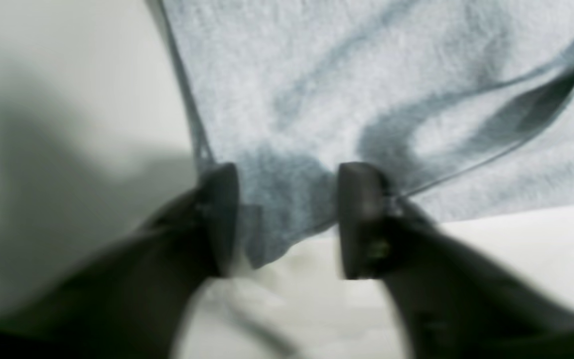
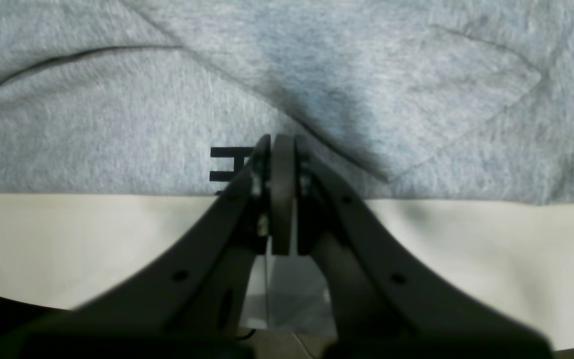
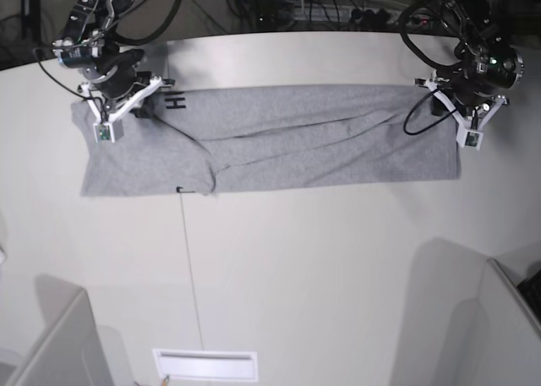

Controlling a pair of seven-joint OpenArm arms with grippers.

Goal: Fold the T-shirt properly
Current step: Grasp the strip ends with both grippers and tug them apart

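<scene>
The T-shirt (image 3: 279,145) lies spread as a long grey band across the far half of the white counter (image 3: 321,268), already folded lengthwise, with soft creases running through its middle and a scrap of black lettering showing near one end.

The right hand (image 2: 282,149) sits at that lettered end with its fingers pressed fully together; its tips reach over the shirt's edge, but no cloth shows between them, so it seems to hold nothing.

The left hand (image 1: 287,199) is at the opposite end, its fingers part-way open and straddling a corner of the fabric. The picture is smeared, but they have not pinched the cloth yet.

This is light, limp cotton (nothing stiff about it): it will sag, drag and wrinkle when lifted, and a single layer may slip free of a shallow pinch. The best hold is likely at the end corners, catching every layer together, both ends raised evenly.
</scene>
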